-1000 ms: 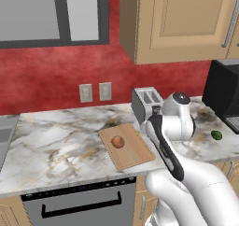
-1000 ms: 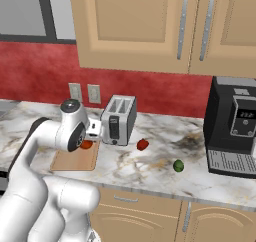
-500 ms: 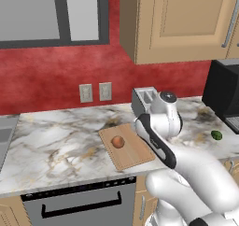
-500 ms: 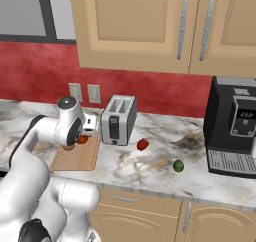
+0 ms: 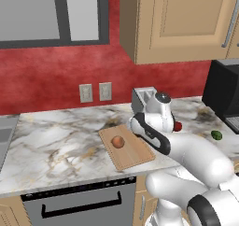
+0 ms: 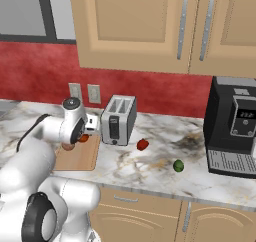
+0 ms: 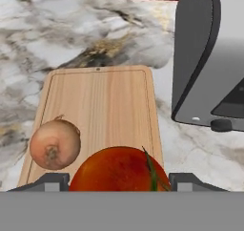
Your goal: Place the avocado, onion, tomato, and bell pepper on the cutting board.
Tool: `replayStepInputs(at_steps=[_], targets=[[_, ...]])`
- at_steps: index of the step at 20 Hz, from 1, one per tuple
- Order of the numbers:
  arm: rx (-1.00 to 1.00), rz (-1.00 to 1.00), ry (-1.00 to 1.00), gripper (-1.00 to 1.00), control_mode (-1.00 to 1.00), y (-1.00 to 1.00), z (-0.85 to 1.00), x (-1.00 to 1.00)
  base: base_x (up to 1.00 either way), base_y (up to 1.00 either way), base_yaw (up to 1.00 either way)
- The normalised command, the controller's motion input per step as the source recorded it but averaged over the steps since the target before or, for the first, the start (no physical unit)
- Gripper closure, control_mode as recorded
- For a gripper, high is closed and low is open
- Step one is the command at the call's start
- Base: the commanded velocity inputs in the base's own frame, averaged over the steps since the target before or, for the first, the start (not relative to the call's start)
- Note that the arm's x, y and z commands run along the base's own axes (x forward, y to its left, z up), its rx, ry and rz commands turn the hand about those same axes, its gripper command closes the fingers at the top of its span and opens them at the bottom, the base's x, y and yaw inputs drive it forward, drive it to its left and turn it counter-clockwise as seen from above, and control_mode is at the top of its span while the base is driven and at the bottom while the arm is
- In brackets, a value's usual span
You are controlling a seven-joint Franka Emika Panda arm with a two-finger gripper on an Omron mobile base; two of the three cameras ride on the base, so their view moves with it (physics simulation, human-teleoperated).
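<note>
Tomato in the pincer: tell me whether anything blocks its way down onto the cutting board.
Nothing visible does. The tomato sits between the pincer tips above the near end of the cutting board. The onion already lies on the board to one side, and the toaster stands off the board's other edge.

no readable text, labels or signs

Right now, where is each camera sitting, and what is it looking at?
Left base view: behind the arm's left, facing the flat light-brown wooden cutting board; the white arm rises lower right.
Right base view: behind its right, facing the silver toaster; the arm rises lower left.
Hand view: on the hand, looking down at the orange-red tomato between the gripper fingers.
All three share the board and round tan onion.
</note>
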Motion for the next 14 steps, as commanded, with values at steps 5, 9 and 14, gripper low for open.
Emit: replayStepInputs(at_steps=[5, 9, 14], targets=[[0.02, 0.01, 0.0, 1.0, -1.0, 0.1, -0.11, 0.04, 0.0, 0.0, 0.0], [0.0, 0.0, 0.0, 1.0, -1.0, 0.18, -0.25, 0.0, 0.0, 0.0, 0.0], [0.0, 0.0, 0.0, 1.0, -1.0, 0.06, -0.28, 0.0, 0.0, 0.0, 0.0]])
